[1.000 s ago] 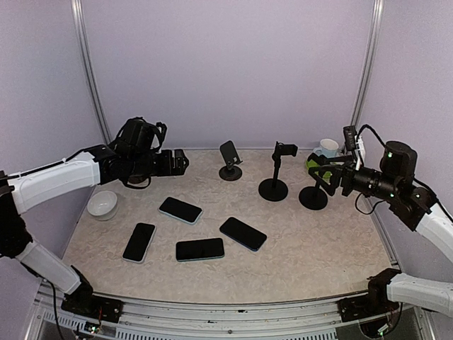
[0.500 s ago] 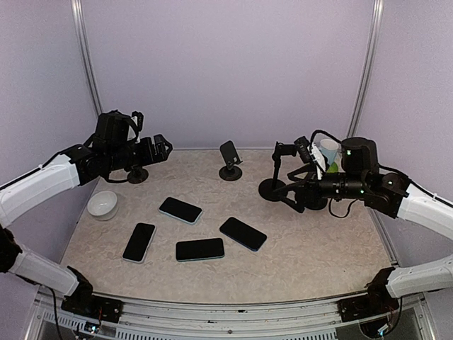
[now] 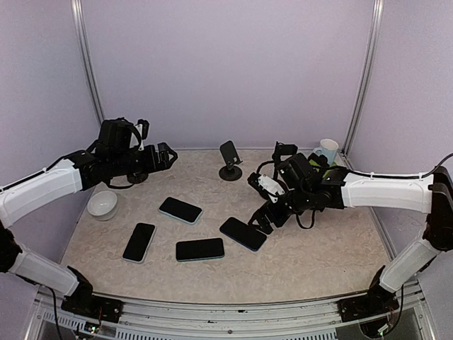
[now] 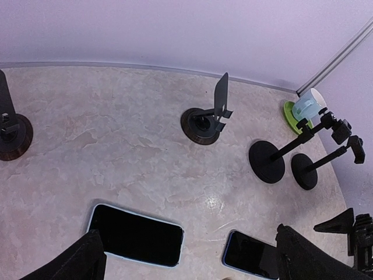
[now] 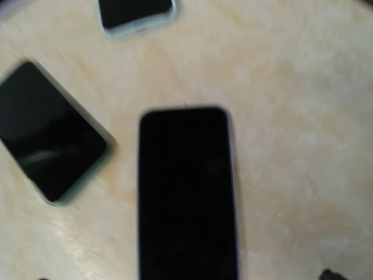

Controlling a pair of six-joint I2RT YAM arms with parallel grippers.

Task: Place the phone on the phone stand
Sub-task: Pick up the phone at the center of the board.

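Several dark phones lie flat on the table. My right gripper hangs open, tilted down over the rightmost phone; its wrist view is blurred, with that phone filling the middle and only the fingertips at the bottom edge. A small black phone stand is at the back centre, also in the left wrist view as the phone stand. My left gripper is open in the air at the back left, holding nothing; below it lie two phones.
Two clamp stands on round bases are partly behind my right arm. A pale cup sits on a green coaster at the back right. A white bowl is at the left, and another stand base at the back left.
My right arm has swung left and down from beside the clamp stands to just over the rightmost phone. My left gripper drew back to the left and stays open.
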